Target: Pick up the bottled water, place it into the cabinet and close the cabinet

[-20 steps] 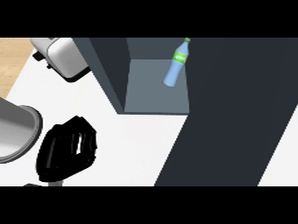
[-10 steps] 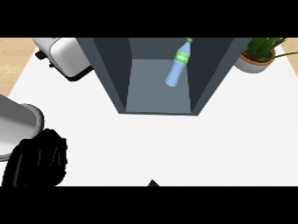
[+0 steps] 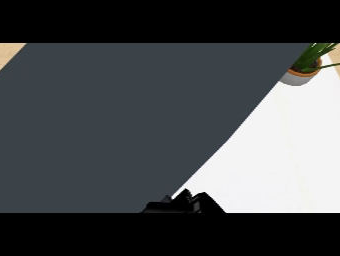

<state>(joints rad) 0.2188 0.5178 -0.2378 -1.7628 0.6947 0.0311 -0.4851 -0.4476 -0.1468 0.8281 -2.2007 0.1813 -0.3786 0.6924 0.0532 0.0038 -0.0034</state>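
Bottom centre of frame: black hand [image 3: 185, 203], only its top poking over the lower edge, touching or just overlapping the edge of the dark panel [image 3: 121, 125]. Taken as the right hand from its spot slightly right of centre; not certain. Can't tell how far open it is, or whether anything is held; too little of it shows. Left hand nowhere in frame.

Outward: dark panel fills the left and centre, top to bottom, with a slanted edge running from the upper right down to the hand. Probably the cabinet door or side close to the head; can't say which. White counter [image 3: 298, 150] bare on the right. Potted plant [image 3: 304, 70] at the upper right, well apart from the hand.

Bottled water: not visible. If in the cabinet, hidden behind the panel; can't confirm.

Risks, as judgement:
- Working blind: panel blocks the cabinet interior, so bottle position and door state unverifiable.
- Bottle near the opening or tipped: could get clipped by the door and stop it short of shut.
- Hand at the panel edge: could get caught by or slip off the door.
- Plant: low risk, far off.

Counts: hands 1; dark panels 1; potted plants 1; counters 1; bottles 0 visible.
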